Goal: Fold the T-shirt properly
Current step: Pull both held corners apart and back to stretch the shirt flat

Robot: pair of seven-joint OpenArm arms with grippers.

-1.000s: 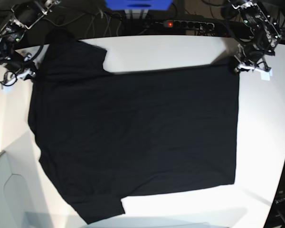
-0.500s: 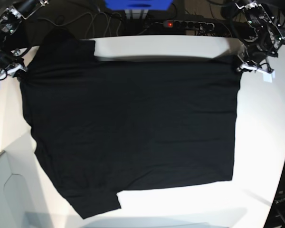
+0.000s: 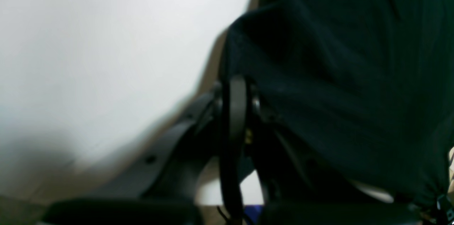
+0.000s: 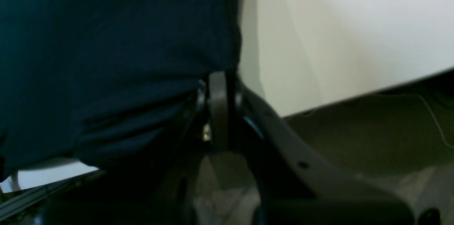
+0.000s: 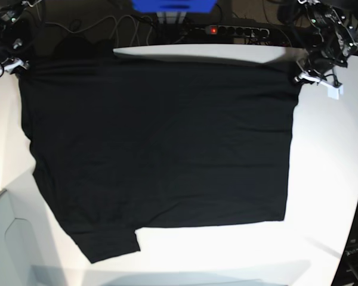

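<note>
Tabletop, white and smooth (image 5: 331, 179), fills most of what we see from the base view, and over it we find the large, plain black short-sleeved T-shirt of soft matte fabric (image 5: 161, 143) spread nearly flat. The T-shirt covers the middle and the left of the table; one straight edge runs down its right side, and a sleeve juts out at the lower left toward the near edge. Its far edge is stretched taut between the two arms along the back of the table, and there we see it lifted well up, with a thin shadow line on the white surface beneath. At the far right corner of that edge we see the left gripper (image 5: 302, 78), a black and metal pincer with a small white tag hanging beside it; its jaws are pressed together on the T-shirt, and in the left wrist view the dark fabric (image 3: 337, 76) bunches straight into the left gripper (image 3: 237, 86). At the far left corner we see the right gripper (image 5: 13, 64), likewise clamped narrow on the T-shirt, and in the right wrist view the cloth (image 4: 106, 58) gathers in folds at the right gripper (image 4: 219, 90), with the table's edge behind it. Beyond the table we make out a long black power strip with a red lit switch (image 5: 227, 30) and a blue box (image 5: 173, 6) among loose black cables.
</note>
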